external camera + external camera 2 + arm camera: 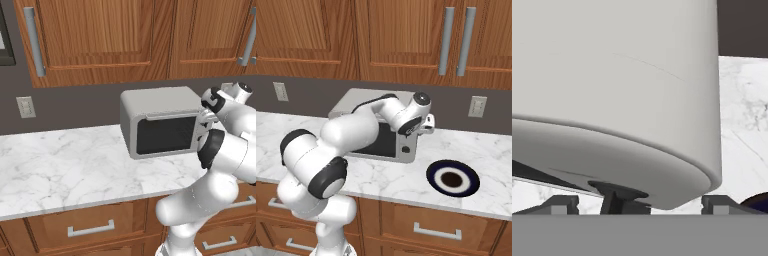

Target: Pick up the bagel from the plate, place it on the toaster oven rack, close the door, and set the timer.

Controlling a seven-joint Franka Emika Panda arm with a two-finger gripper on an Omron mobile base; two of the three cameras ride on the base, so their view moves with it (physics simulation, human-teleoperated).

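One hand (428, 122), fingers spread, hangs beside shut door (166, 135).

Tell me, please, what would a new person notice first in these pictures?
First, the big white arm bending over the marble counter, its tool at the right front corner of the grey toaster oven, whose door is closed. Next, the dark-rimmed plate to the oven's right, with no bagel on it.
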